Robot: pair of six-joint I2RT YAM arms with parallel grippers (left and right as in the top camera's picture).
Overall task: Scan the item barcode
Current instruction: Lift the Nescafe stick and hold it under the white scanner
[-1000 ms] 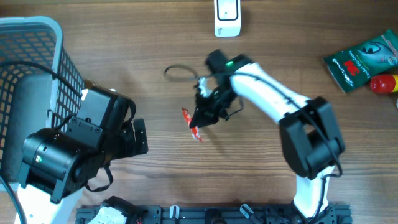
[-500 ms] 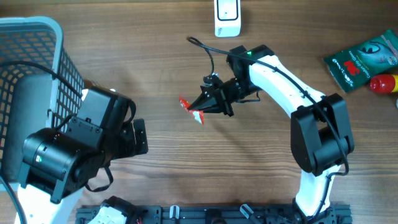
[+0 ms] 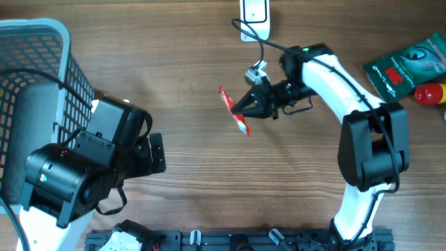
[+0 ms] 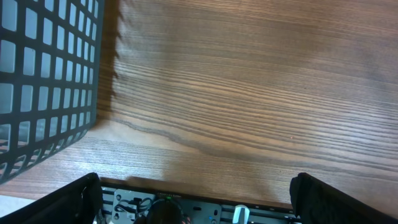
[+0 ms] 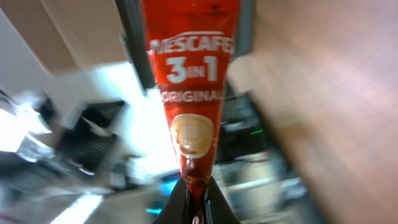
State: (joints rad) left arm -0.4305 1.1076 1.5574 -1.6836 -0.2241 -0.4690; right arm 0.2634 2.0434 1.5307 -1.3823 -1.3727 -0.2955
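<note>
- The right end effector is gripping a red Nescafé 3-in-1 coffee sachet by the middle, its jaws closed tight across it.
- The sachet is hanging in the air above the middle of the bench, slanting down and to the right in the overhead view. It is not touching the wood.
- In the right wrist view the printed brand face is pointing at the camera. No barcode is showing there, so it is probably sitting on the far side.
- A white device at the top edge of the bench, likely the scanner, is standing near the raised sachet but apart from it.
- The left end effector is resting idle beside the grey basket, with its jaws spread wide and nothing between them.
- A green packet and a red and yellow item are lying at the far right, well apart from the work.
- Judging by this, the presenting step is under way: the item is lifted and is heading for the scanner.
- The next move is calling for a wrist turn so the barcode side is facing the scanner window, then a steady hold close in front of it.
</note>
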